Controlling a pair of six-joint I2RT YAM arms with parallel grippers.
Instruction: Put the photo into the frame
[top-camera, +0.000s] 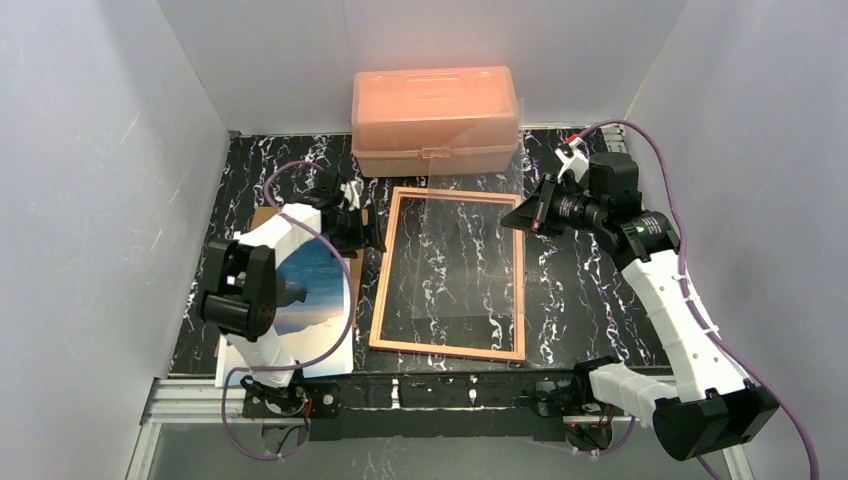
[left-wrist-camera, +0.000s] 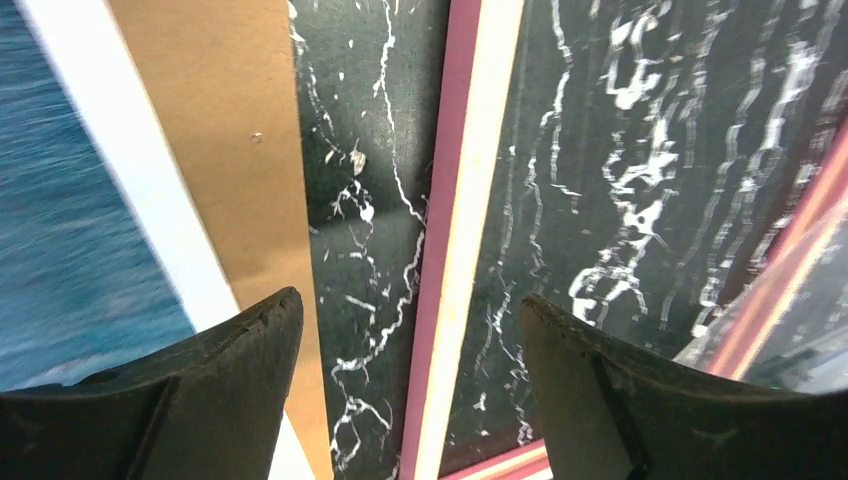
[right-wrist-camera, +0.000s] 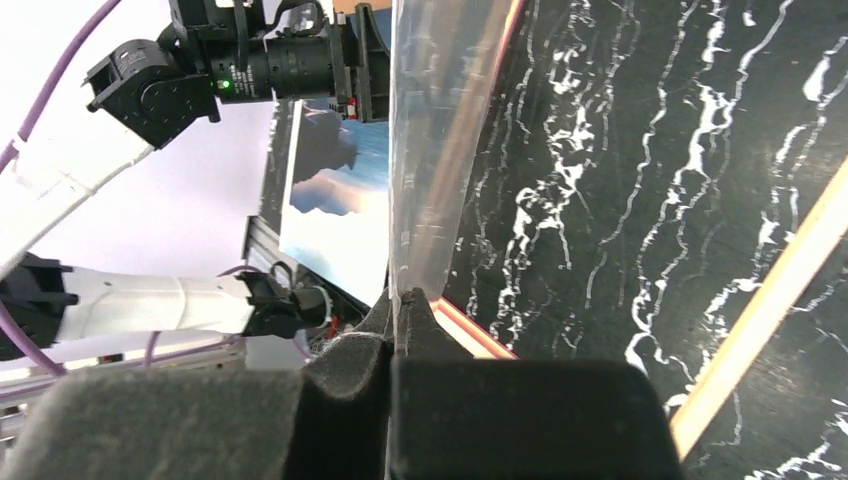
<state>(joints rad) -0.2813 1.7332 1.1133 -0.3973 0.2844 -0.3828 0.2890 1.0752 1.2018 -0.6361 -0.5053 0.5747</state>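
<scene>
Top external — frame (top-camera: 386, 270) lengthwise (near-to-far)

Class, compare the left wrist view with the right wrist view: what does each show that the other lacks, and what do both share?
Left wrist only: the left gripper standing open above a rail of the frame. Right wrist only: the right gripper shut on the clear pane, plus the left arm. Both: the photo, the frame and the marbled table.

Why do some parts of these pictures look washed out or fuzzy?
Top view: the box glows overexposed. Left wrist: the near fingers and the photo are soft. Right wrist: the pane catches glare; the pads blur.
</scene>
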